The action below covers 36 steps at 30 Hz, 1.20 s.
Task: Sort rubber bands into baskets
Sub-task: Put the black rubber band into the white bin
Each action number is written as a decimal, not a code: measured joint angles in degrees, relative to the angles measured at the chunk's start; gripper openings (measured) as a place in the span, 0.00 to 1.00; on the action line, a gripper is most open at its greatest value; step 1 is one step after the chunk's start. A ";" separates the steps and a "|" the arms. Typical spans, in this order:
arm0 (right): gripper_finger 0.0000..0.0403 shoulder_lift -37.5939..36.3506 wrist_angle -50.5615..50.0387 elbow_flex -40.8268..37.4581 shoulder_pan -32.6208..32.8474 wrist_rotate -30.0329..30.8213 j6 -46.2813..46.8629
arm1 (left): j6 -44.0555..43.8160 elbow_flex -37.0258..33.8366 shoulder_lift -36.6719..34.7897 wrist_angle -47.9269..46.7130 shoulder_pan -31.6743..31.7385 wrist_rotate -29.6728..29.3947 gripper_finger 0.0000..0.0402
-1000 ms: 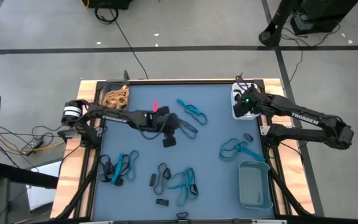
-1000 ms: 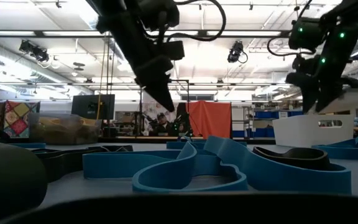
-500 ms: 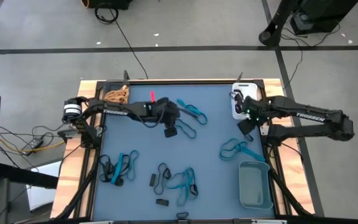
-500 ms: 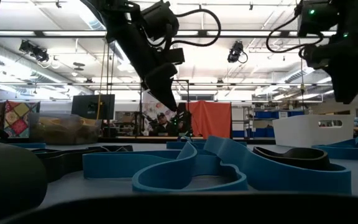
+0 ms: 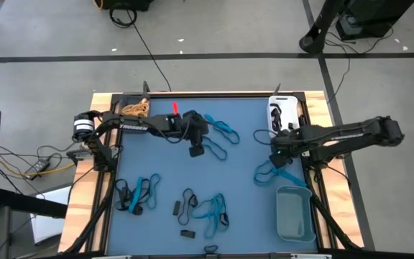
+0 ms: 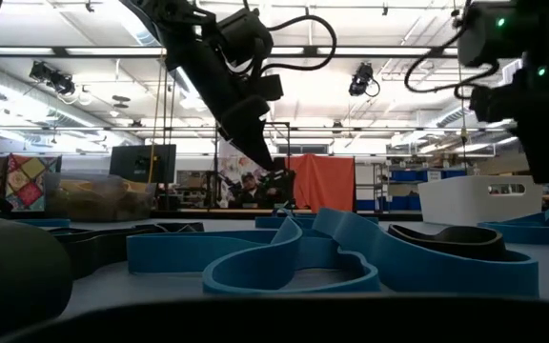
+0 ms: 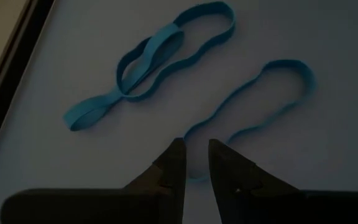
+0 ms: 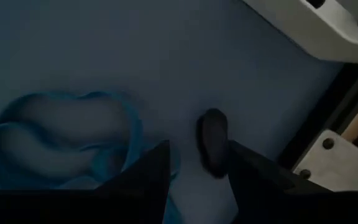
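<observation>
Blue rubber bands (image 5: 221,133) lie on the blue mat, and my left gripper (image 5: 196,150) hangs above them, narrowly open with nothing between its fingers (image 7: 194,155); a thin blue loop (image 7: 260,99) runs from under the fingertips. My right gripper (image 5: 279,149) is open and points down over a small black rubber band (image 8: 213,146), next to a blue band (image 8: 73,137). The white basket (image 5: 282,115) stands at the far right. The grey-teal basket (image 5: 295,214) is near right. A dark basket (image 5: 124,101) at far left holds tan bands (image 5: 135,109).
More blue and black bands lie near the front of the mat (image 5: 136,194) (image 5: 207,208), with small black pieces (image 5: 187,233) beside them. A blue band (image 5: 275,173) lies between my right gripper and the grey-teal basket. The wooden table rim (image 5: 322,180) borders the mat.
My right gripper has swung away from the white basket toward the table's near edge, turning as it went, and now hangs over the black band. My left gripper has shifted a little toward the far edge, over the blue bands.
</observation>
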 joint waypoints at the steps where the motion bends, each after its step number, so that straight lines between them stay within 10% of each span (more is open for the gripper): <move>1: 0.41 1.26 0.21 -0.05 -0.03 0.28 -0.01 | 0.03 0.00 0.00 0.11 0.07 -0.01 0.18; 21: 0.39 22.24 5.66 -0.05 1.01 -0.27 -3.26 | 0.02 0.00 0.00 -0.04 0.07 0.00 0.18; 36: 0.03 28.26 6.71 0.03 0.94 -0.35 -9.01 | -0.20 0.00 0.00 -0.14 0.07 0.00 0.18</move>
